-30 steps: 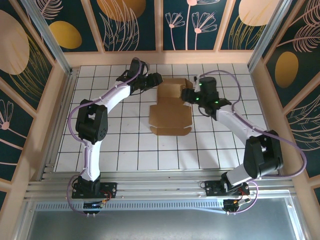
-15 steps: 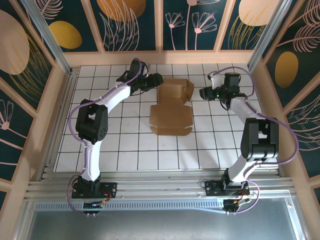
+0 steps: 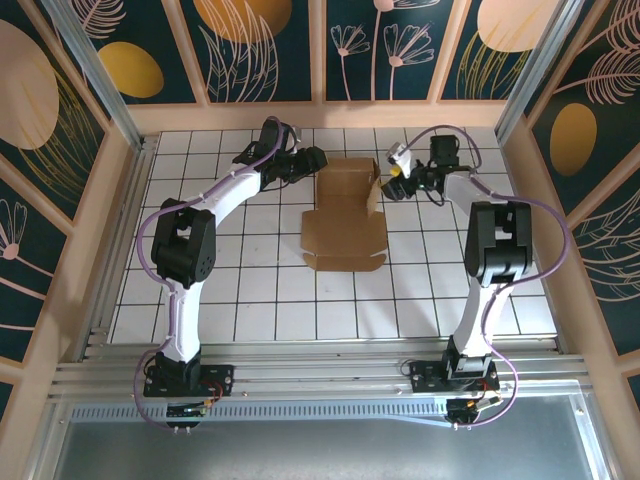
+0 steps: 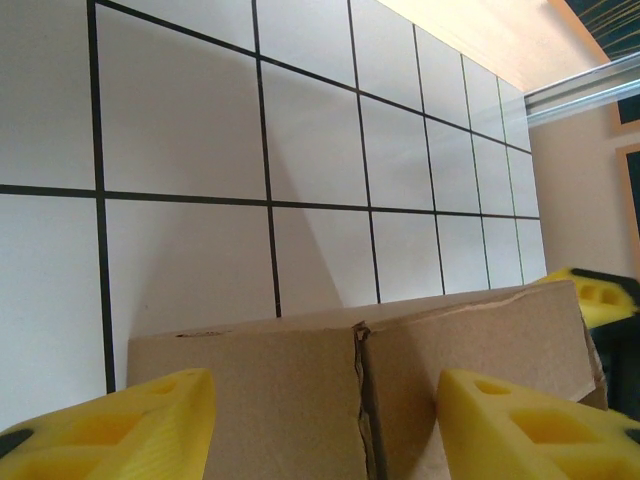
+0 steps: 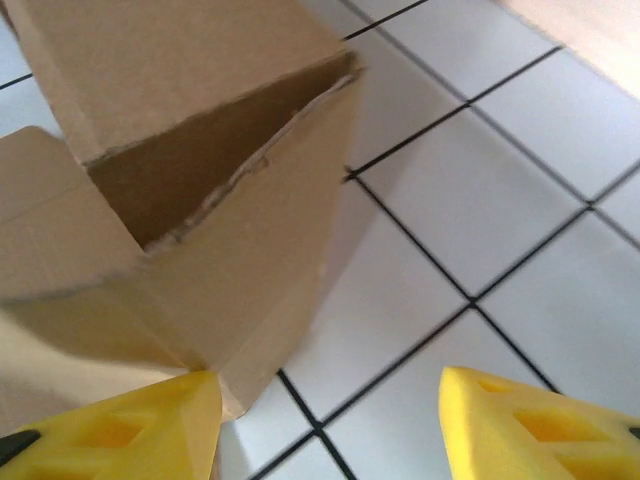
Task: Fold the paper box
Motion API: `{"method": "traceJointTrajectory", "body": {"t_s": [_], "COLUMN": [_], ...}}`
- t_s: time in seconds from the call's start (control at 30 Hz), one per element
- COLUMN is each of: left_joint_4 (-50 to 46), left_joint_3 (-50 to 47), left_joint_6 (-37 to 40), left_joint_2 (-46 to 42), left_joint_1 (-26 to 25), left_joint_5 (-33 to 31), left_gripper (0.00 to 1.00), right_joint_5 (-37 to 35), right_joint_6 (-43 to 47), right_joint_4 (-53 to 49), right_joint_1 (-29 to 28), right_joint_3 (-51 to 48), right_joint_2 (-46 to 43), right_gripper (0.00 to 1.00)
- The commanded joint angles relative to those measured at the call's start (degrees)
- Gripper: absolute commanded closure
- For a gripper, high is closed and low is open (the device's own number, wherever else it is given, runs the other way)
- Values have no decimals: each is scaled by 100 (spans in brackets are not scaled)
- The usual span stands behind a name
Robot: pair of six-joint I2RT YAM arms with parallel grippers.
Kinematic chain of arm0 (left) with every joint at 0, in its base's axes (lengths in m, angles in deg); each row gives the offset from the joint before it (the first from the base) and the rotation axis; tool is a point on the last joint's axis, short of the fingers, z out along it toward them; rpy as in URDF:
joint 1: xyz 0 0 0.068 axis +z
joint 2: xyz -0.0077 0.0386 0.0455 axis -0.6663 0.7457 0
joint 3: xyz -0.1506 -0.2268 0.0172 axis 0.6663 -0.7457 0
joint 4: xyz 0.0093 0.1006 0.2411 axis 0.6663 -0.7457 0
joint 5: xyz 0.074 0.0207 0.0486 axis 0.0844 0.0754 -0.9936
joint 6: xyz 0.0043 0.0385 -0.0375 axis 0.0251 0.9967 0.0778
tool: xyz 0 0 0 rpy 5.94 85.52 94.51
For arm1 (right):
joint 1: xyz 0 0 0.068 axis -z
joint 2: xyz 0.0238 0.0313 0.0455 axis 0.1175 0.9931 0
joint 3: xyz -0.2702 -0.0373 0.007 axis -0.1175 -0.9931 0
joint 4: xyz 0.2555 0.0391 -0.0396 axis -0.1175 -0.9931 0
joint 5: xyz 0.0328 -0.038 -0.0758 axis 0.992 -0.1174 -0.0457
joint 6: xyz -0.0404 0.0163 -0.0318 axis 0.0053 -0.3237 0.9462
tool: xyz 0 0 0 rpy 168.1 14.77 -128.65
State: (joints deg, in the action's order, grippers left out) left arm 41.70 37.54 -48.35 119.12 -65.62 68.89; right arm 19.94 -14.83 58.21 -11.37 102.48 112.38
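Yellow fingers [image 4: 110,430] on the left tool [image 3: 311,159] are spread wide, nothing pinched. A brown wall of the paper box [image 4: 350,390] stands right in front of them, its lower part cut off by the frame edge. The right tool [image 3: 392,178] is spread open too, and its wrist view is a bit blurry. One raised box corner sits by its left finger, and I can't tell whether they touch. From above, the box lies between both tools on the white tiled bench [image 3: 250,290], with the far part folded up and the near part flat. The fingertips are too small to make out there.
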Motion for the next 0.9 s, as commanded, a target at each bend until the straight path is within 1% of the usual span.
{"method": "traceJointTrajectory", "body": {"t_s": [0.0, 0.1, 0.2, 0.5, 0.67, 0.73, 0.87], "left_joint_4": [-202, -194, -167, -107, -63, 1, 114], "left_joint_3": [29, 20, -7, -58, -58, -90, -161], "left_joint_6": [-36, -33, -33, -78, -163, -215, -270], "left_joint_2": [-22, -41, -50, -80, -77, -114, -157], "left_joint_1": [2, 2, 2, 2, 2, 2, 2], "left_joint_5": [180, 177, 176, 247, 448, 526, 575], "left_gripper": [40, 40, 40, 40, 39, 39, 39], "right_joint_5": [446, 485, 417, 89, -741, -1278, -2087], "right_joint_6": [236, 140, -222, -1756, -2038, -2227, -2532], "right_joint_4": [-365, -251, 165, 1742, 1875, 1791, 1797], "right_joint_1": [-182, -263, -354, -577, -910, -1041, -1220], "right_joint_3": [187, 121, -12, -591, -530, -360, -249], "right_joint_2": [210, 213, 194, 141, 234, 322, 433], "right_gripper": [40, 39, 39, 39, 39, 39, 41]}}
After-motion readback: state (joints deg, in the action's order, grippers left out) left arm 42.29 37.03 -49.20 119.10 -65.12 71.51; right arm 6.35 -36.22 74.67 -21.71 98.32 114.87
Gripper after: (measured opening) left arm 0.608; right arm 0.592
